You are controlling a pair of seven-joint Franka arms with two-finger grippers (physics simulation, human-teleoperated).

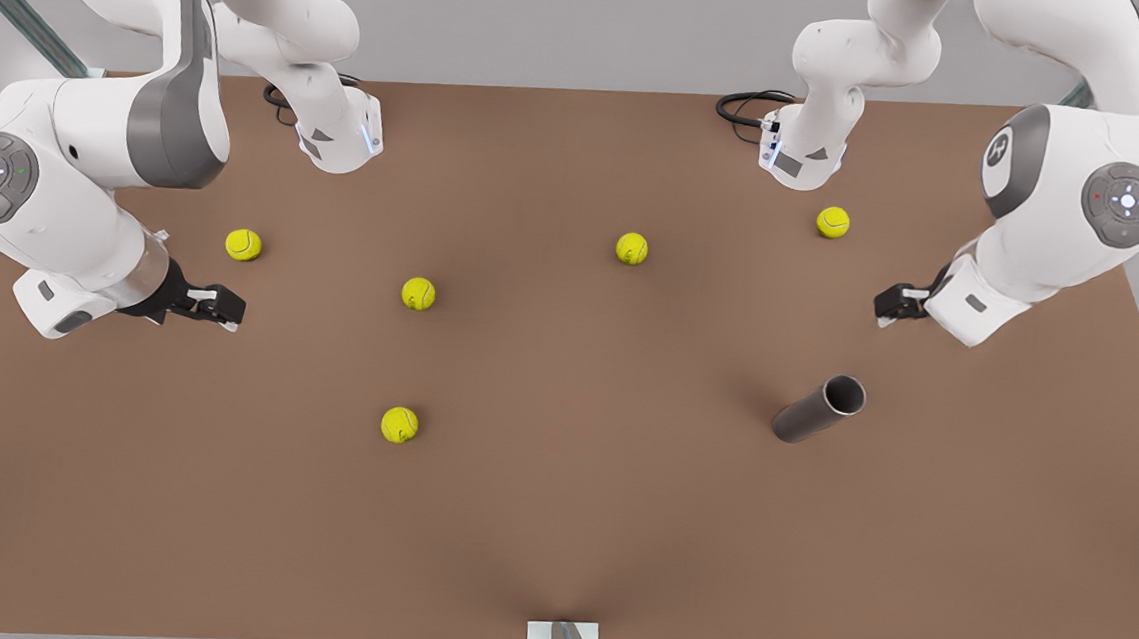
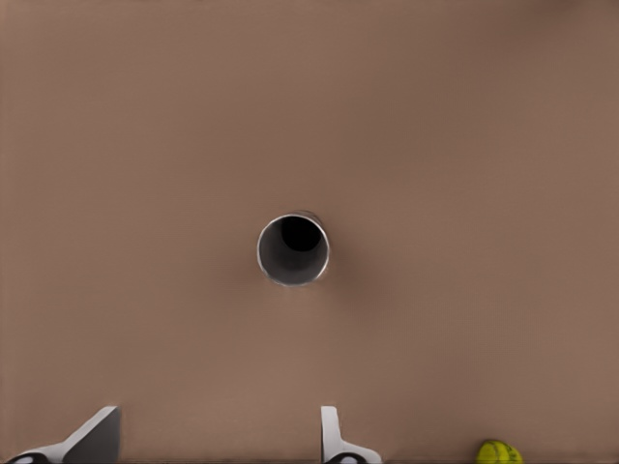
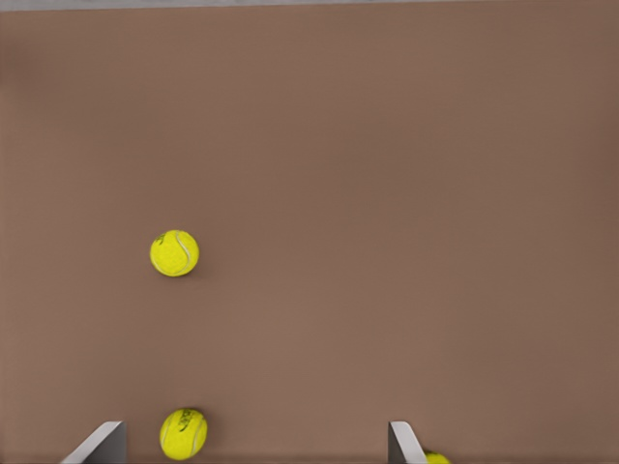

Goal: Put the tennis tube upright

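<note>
Two pale fingertips (image 2: 95,437) of the left gripper (image 1: 899,305) stand spread wide apart, holding nothing; it hangs at the front view's right above the brown table (image 1: 556,519). Below it the tennis tube (image 1: 819,409) stands upright on the table, its open mouth (image 2: 293,249) facing up toward that wrist camera. One tennis ball (image 1: 833,222) sits near that arm's base. At the front view's left, the right gripper (image 1: 214,307) hovers open and empty; four tennis balls (image 1: 418,294) lie scattered around it, well apart from the tube.
</note>
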